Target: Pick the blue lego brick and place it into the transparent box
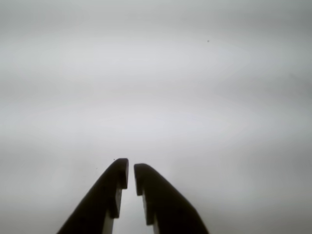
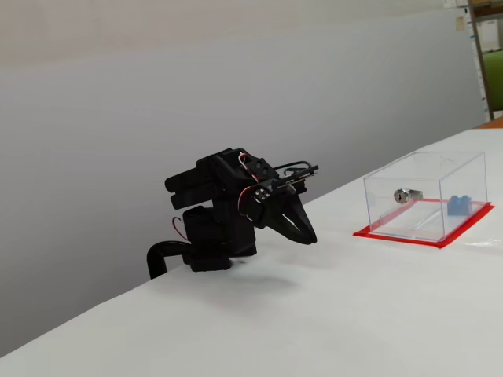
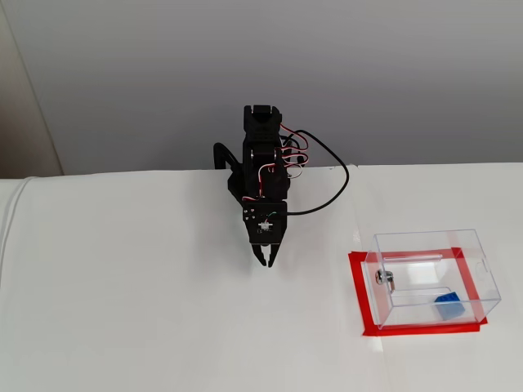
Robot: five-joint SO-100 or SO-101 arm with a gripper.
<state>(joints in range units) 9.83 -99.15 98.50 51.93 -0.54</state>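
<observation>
The blue lego brick lies inside the transparent box, at one end of it within the red tape outline. A silver lock sits on one wall of the box. In both fixed views my gripper hangs low over the white table, well apart from the box, with the arm folded back. It is shut with nothing in it. In the wrist view the gripper shows two dark fingers almost touching over bare white surface; box and brick are out of that view.
The white table runs up to a grey wall behind the arm's base. Red and black cables loop off the arm toward the box side. A shelf stands far off at the right.
</observation>
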